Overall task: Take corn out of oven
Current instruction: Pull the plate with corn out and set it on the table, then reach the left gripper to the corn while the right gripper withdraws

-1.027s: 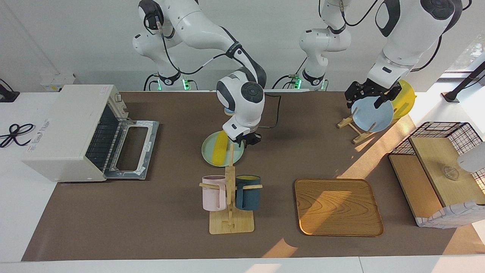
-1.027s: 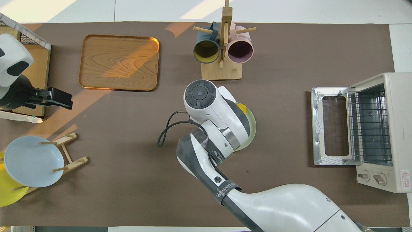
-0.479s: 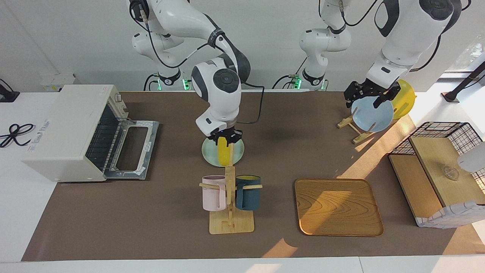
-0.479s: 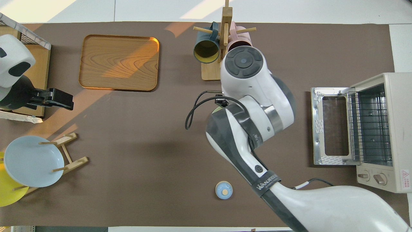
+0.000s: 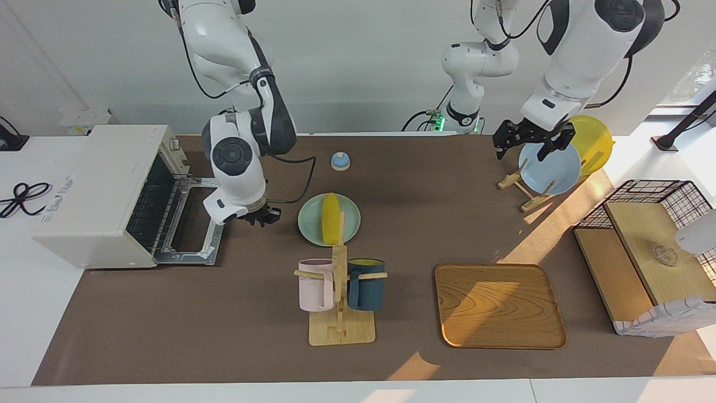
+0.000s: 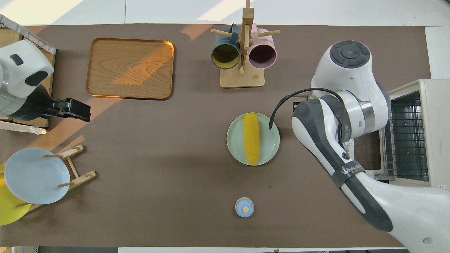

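The yellow corn (image 5: 331, 218) lies on a pale green plate (image 5: 313, 226) at mid-table; it also shows in the overhead view (image 6: 251, 138). The white oven (image 5: 95, 184) stands at the right arm's end of the table with its door (image 5: 196, 221) folded down; its rack (image 6: 404, 137) is bare. My right gripper (image 5: 263, 215) is open and empty, low between the oven door and the plate, apart from the corn; its arm hides it in the overhead view. My left gripper (image 5: 528, 143) waits high between the plate rack and the wooden tray.
A small blue bell (image 5: 340, 161) sits nearer to the robots than the plate. A mug rack (image 5: 340, 291) with two mugs and a wooden tray (image 5: 498, 305) lie farther out. A plate rack (image 5: 526, 193), blue plate (image 5: 551, 168) and wire basket (image 5: 654, 246) stand at the left arm's end.
My right gripper let go of the corn on the green plate and swung away toward the oven door. The corn stays on the plate. The left arm barely shifted.
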Available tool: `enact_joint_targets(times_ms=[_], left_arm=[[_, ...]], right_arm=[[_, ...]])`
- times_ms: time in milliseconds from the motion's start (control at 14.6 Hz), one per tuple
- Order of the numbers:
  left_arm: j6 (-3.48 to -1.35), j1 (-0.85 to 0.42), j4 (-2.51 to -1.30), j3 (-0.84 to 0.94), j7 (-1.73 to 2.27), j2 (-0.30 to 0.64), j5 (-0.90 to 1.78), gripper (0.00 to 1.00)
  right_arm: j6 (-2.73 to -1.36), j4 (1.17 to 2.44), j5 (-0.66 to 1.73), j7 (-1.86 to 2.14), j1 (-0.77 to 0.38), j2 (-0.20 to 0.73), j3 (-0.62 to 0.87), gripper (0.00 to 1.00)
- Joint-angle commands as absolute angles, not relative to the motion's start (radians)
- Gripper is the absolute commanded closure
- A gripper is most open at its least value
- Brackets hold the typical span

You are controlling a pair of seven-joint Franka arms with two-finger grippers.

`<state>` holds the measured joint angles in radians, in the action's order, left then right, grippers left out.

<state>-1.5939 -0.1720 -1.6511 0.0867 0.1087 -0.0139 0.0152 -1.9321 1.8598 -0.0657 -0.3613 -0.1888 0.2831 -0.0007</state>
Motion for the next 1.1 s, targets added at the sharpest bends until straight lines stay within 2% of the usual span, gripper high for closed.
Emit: enact_joint_targets(times_ms=[0,205,411,616,890,1027], left_arm=[[-1.696,-0.286,-1.712,0.08,0.208,-0.023,0.041,0.0],[-1.793,-0.42,-1.729,0.08,0.323,0.043,0.066,0.0],[-1.928,-0.556,-1.717,0.08,0.484,0.156,0.066,0.0],[-2.057,-0.627,-1.71,0.08,0.555,0.241,0.074,0.0],[-2.112,-0.712,-1.564,0.075,0.633,0.446,0.072,0.0],[-2.158,-0.715,-1.537,0.075,0.635,0.495,0.057,0.0]], right_arm=[[-2.041,2.035,-0.1,-0.321,-0.153,0.203,0.012,0.88],[-2.062,2.075,-0.176,-0.298,-0.13,0.199,0.014,1.0],[-2.074,2.114,-0.201,-0.296,-0.111,0.187,0.014,1.0],[-2.1,2.141,-0.215,-0.293,-0.097,0.179,0.014,1.0],[-2.099,2.141,-0.247,-0.252,-0.071,0.179,0.014,0.98],[-2.098,2.138,-0.264,-0.233,-0.057,0.179,0.014,0.96]])
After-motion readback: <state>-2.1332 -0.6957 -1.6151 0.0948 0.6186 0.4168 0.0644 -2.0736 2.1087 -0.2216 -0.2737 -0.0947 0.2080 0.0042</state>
